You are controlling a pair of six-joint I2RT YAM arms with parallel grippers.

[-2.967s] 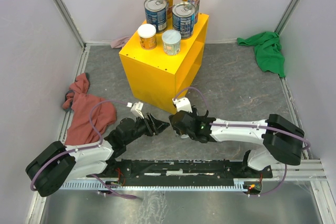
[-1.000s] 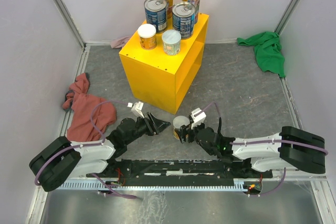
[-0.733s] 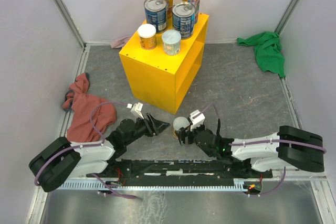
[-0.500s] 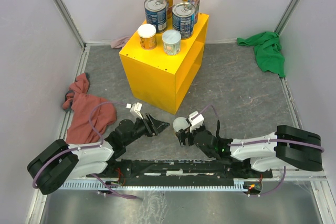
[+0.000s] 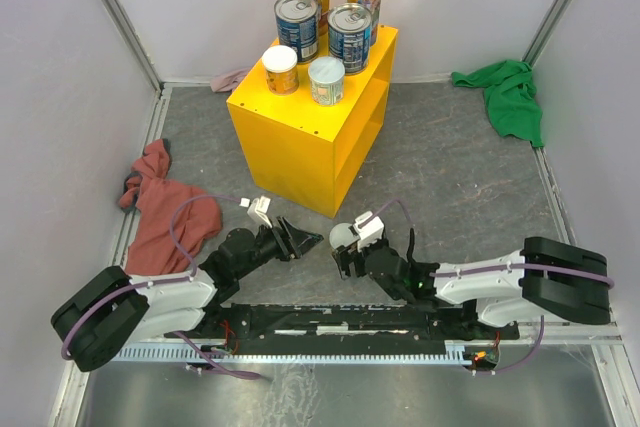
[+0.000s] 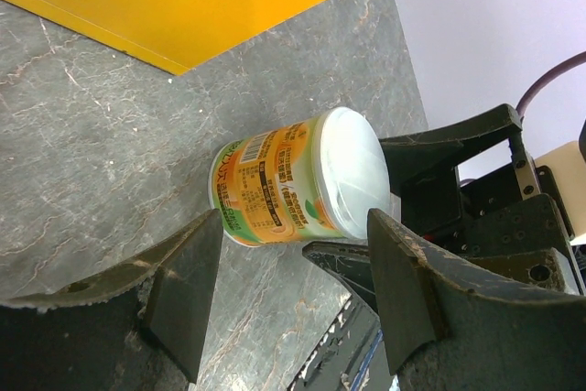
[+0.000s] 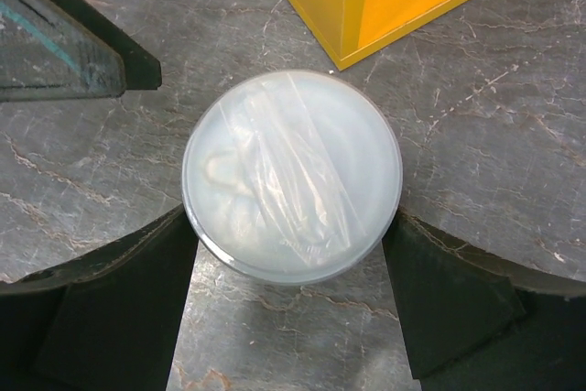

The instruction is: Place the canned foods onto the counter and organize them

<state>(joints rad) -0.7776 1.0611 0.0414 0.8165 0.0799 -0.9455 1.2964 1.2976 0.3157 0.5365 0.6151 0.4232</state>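
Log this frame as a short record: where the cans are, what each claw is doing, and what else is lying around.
on counter: six cans, upright on the yellow counter top
off counter: one white-lidded can, upright on the grey table
right claw: open, straddling that can
left claw: open, empty, pointed at the can
clutter: red cloth, green cloth
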